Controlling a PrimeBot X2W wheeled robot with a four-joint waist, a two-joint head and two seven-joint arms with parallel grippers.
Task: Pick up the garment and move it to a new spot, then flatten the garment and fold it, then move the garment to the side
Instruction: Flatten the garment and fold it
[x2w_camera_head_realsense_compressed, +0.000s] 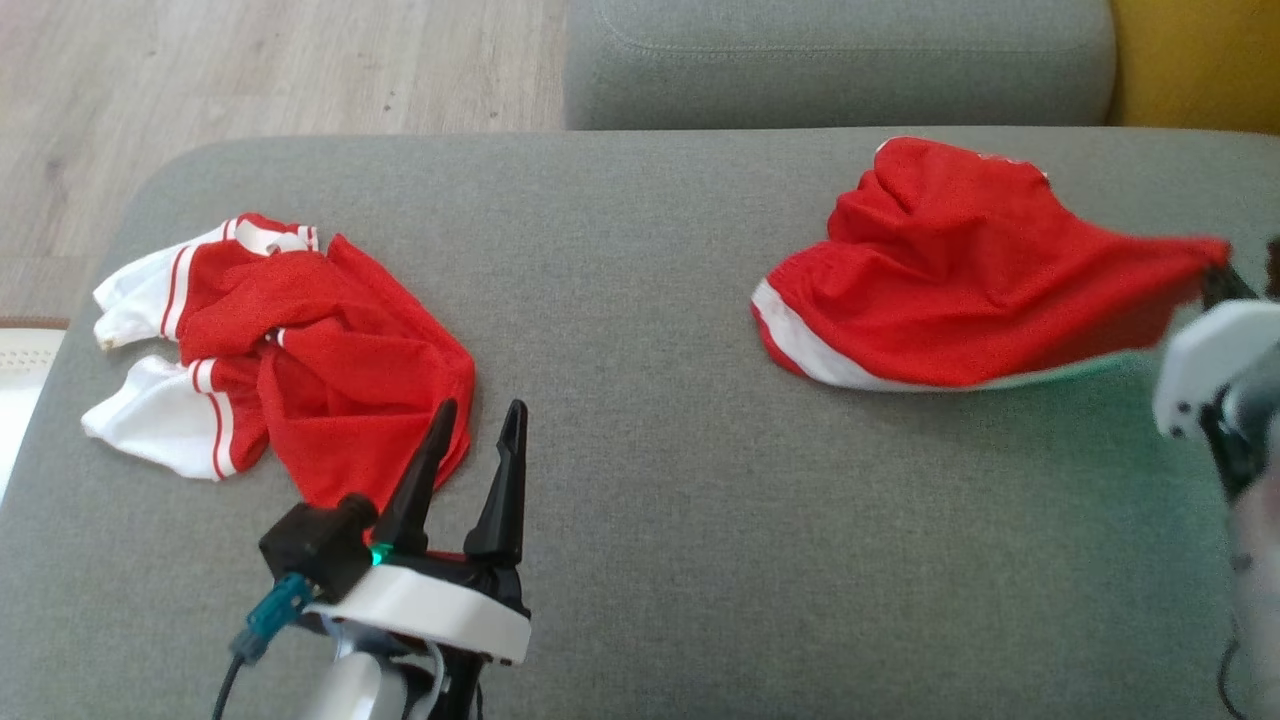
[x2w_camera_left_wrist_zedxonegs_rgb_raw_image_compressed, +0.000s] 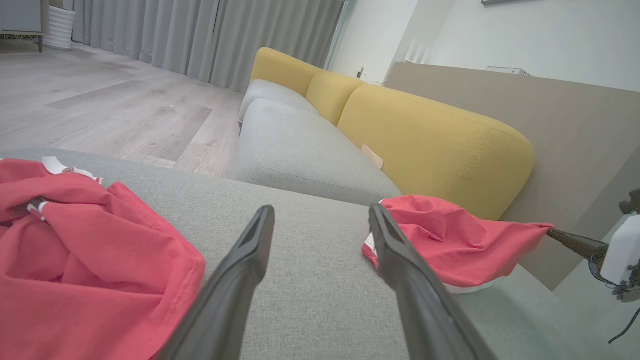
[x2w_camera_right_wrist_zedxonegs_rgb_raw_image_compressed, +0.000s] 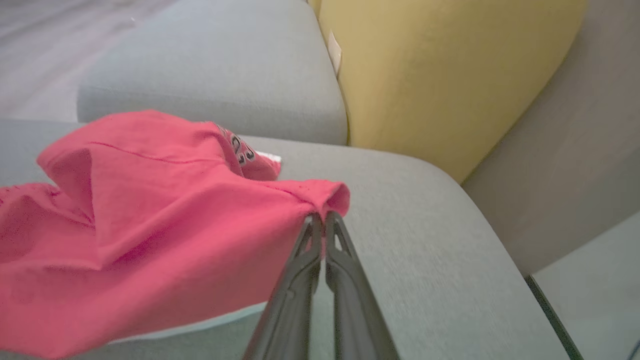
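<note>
A red garment with a white hem (x2w_camera_head_realsense_compressed: 950, 270) lies on the right of the grey cushion (x2w_camera_head_realsense_compressed: 640, 300), its right corner stretched out and lifted. My right gripper (x2w_camera_head_realsense_compressed: 1218, 268) is shut on that corner; in the right wrist view the fingertips pinch the red fabric (x2w_camera_right_wrist_zedxonegs_rgb_raw_image_compressed: 150, 220) at the gripper (x2w_camera_right_wrist_zedxonegs_rgb_raw_image_compressed: 322, 220). A second red garment with white striped sleeves (x2w_camera_head_realsense_compressed: 290, 350) lies crumpled at the left. My left gripper (x2w_camera_head_realsense_compressed: 478, 418) hovers open just right of it, nothing between its fingers, as the left wrist view also shows for the gripper (x2w_camera_left_wrist_zedxonegs_rgb_raw_image_compressed: 320, 215).
The grey cushion's far edge meets another grey seat (x2w_camera_head_realsense_compressed: 840, 60) and a yellow backrest (x2w_camera_left_wrist_zedxonegs_rgb_raw_image_compressed: 425, 135). Wooden floor (x2w_camera_head_realsense_compressed: 250, 70) lies beyond the cushion's left and far edges. A wide bare stretch of cushion separates the two garments.
</note>
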